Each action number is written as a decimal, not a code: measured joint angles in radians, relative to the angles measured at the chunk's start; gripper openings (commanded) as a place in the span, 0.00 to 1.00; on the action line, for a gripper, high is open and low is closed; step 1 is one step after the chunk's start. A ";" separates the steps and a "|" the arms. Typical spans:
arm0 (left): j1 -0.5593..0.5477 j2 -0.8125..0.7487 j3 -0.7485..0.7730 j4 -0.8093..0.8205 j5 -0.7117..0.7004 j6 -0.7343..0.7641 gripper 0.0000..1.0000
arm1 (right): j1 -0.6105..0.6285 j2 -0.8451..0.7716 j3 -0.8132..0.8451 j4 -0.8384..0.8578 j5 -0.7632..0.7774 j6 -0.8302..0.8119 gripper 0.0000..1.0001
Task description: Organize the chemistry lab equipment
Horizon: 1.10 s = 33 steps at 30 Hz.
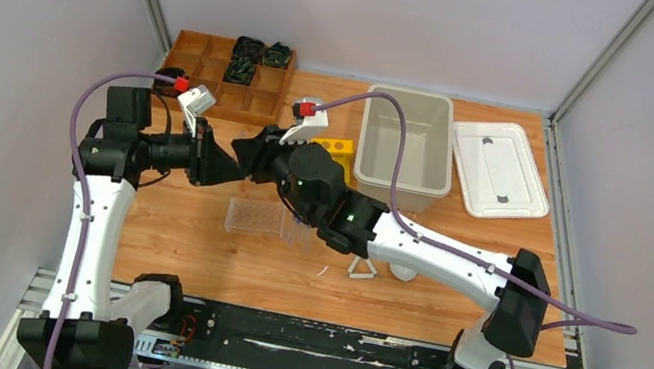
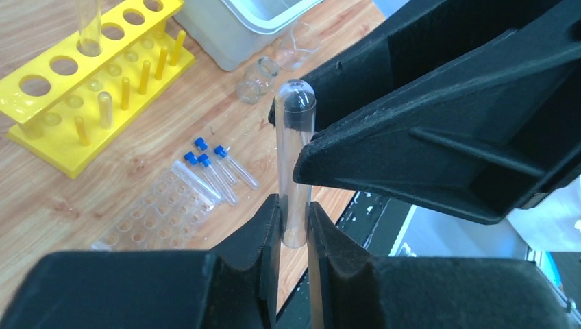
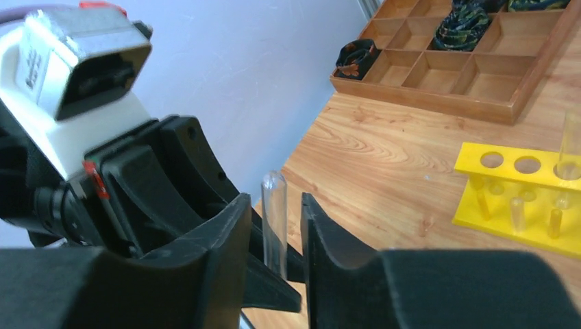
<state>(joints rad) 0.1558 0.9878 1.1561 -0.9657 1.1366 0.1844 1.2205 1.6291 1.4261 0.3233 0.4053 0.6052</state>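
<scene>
A mid-air hand-over is judged to be in hand: the clear test tube (image 2: 294, 137) is clenched near one end by the left gripper (image 2: 293, 216); the right gripper (image 3: 274, 205) is parted around it, so a clean withdrawal is called for; that slack is shown only by the right wrist view, the blue-capped tubes (image 2: 209, 161) beside the clear rack (image 2: 147, 219) only by the left.

A wooden table (image 1: 189, 252) is recorded. Along its far side are set a compartment tray (image 1: 210, 75), yellow rack (image 1: 342, 151), grey bin (image 1: 412, 95) and white lid (image 1: 498, 169). Nearer are laid a clear tube rack (image 1: 254, 217), blue-capped tubes (image 2: 214, 171), two beakers (image 2: 259, 79), triangle frame (image 1: 362, 270) and round dish (image 1: 402, 273).
</scene>
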 measured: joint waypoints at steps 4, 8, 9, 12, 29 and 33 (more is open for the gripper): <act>0.000 -0.019 -0.013 0.000 -0.010 0.039 0.07 | -0.003 0.022 0.138 -0.200 0.010 0.008 0.50; 0.000 -0.055 -0.025 -0.002 -0.026 0.091 0.07 | -0.024 0.037 0.283 -0.386 -0.003 0.011 0.52; 0.000 -0.062 -0.025 -0.001 -0.028 0.101 0.07 | -0.029 0.039 0.306 -0.415 -0.009 0.011 0.53; 0.000 -0.073 -0.025 -0.001 -0.034 0.130 0.07 | -0.048 0.039 0.360 -0.492 -0.042 0.008 0.54; 0.000 -0.109 -0.037 -0.002 -0.051 0.202 0.06 | -0.085 0.153 0.496 -0.666 -0.271 -0.001 0.34; 0.000 -0.100 -0.037 -0.001 -0.054 0.205 0.07 | -0.088 0.169 0.527 -0.682 -0.298 -0.005 0.17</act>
<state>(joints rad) 0.1558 0.8875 1.1187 -0.9668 1.0824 0.3893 1.1324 1.7981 1.9530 -0.3592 0.1078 0.6006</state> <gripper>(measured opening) 0.208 0.284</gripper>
